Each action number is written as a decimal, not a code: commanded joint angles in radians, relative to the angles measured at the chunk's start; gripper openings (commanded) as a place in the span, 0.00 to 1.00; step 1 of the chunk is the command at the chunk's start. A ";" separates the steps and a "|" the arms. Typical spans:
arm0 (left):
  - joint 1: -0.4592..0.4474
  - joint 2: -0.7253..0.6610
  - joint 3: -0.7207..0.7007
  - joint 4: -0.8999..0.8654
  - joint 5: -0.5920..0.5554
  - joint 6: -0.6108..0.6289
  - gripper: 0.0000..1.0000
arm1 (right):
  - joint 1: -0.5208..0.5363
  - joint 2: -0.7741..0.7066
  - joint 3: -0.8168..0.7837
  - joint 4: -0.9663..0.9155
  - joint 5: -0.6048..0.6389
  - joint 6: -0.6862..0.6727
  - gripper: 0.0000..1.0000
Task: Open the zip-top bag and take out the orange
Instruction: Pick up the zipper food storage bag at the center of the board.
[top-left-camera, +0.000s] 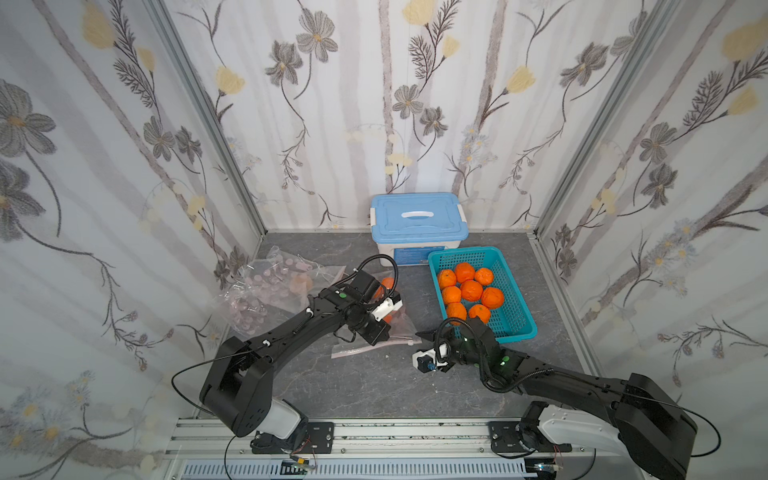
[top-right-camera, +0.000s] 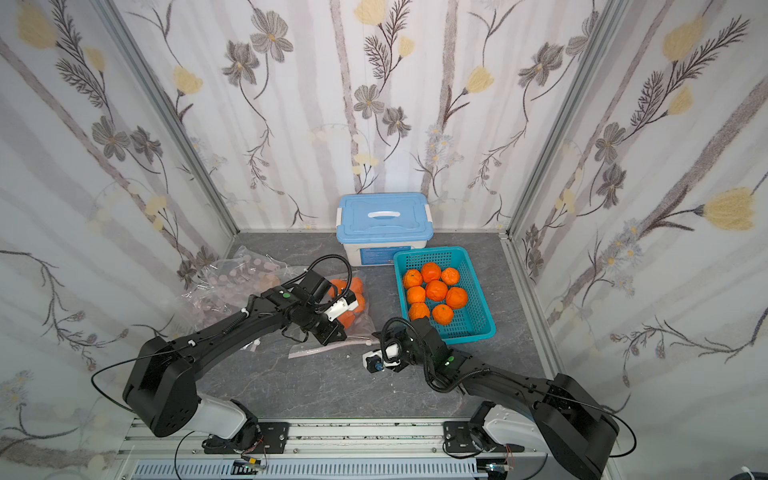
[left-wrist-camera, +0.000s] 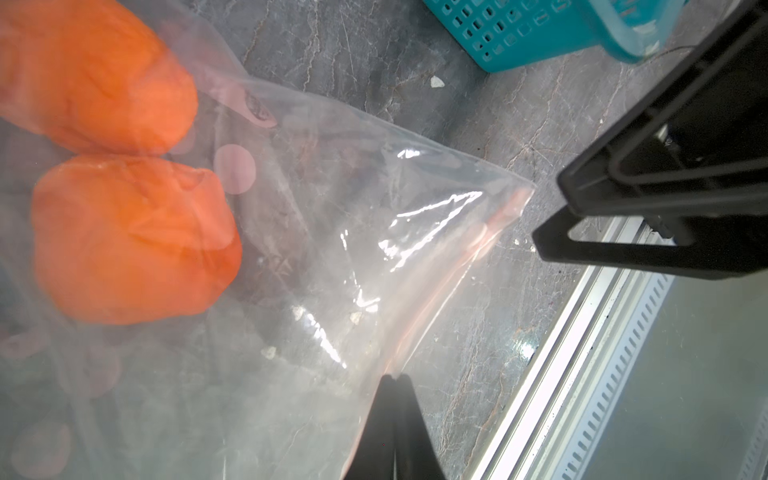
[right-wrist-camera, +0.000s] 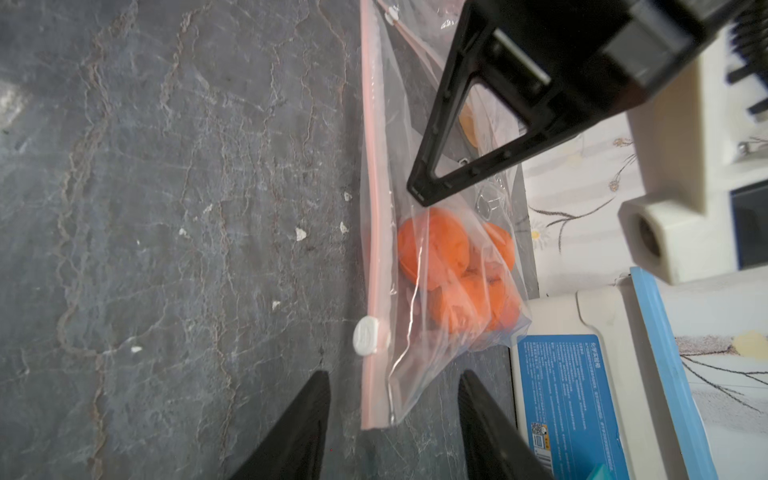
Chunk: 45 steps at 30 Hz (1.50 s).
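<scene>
- Top views: the zip-top bag (top-left-camera: 401, 328) lies flat on the grey table (top-left-camera: 353, 386), clear, with a pink zip strip (top-left-camera: 353, 352) along its near edge. The bagged oranges (top-right-camera: 353, 291) bunch at its far end, partly hidden by the left arm (top-left-camera: 291, 332). The left gripper (top-left-camera: 376, 334) points down onto the bag, and the right gripper (top-left-camera: 423, 336) sits just beside the bag's right corner. In both top views a teal basket (top-left-camera: 517, 328) on the right holds eight loose oranges (top-left-camera: 471, 289). A blue-lidded box (top-left-camera: 417, 216) stands behind it with its lid on. A heap of crumpled clear bags (top-left-camera: 266, 291) lies to the left.
- Left wrist: the left gripper (left-wrist-camera: 392, 380) is clenched, its tips pressed together on the bag's film at the pink strip. Two bagged oranges (left-wrist-camera: 133, 237) show through the glossy, wrinkled plastic. The right gripper (left-wrist-camera: 552, 216) stands just past the bag's corner, fingers apart and clear of it. A corner of the basket (left-wrist-camera: 540, 33) shows beyond.
- Right wrist: the right gripper (right-wrist-camera: 390, 403) is released, jaws wide, with the end of the zip strip (right-wrist-camera: 374, 249) lying between them. A white slider (right-wrist-camera: 368, 334) sits on the strip near that end. A left-gripper finger (right-wrist-camera: 478, 137) comes down on the bag just beside the strip. The oranges (right-wrist-camera: 436, 249) crowd the bag's far end, just beside the box (right-wrist-camera: 582, 374).
</scene>
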<state>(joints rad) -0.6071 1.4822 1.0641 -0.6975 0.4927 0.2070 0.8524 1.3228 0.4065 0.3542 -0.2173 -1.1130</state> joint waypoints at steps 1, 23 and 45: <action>0.010 0.008 0.020 -0.014 0.035 0.020 0.00 | 0.002 0.021 -0.019 0.136 0.069 -0.063 0.52; 0.018 0.018 0.019 -0.013 0.047 0.019 0.00 | -0.001 0.190 -0.058 0.459 0.134 -0.145 0.43; 0.020 -0.193 -0.035 0.148 -0.083 0.018 0.64 | -0.052 0.085 0.210 -0.089 -0.259 0.330 0.13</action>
<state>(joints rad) -0.5873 1.3521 1.0492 -0.6456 0.4442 0.2024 0.8139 1.4097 0.5751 0.4065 -0.3077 -0.9470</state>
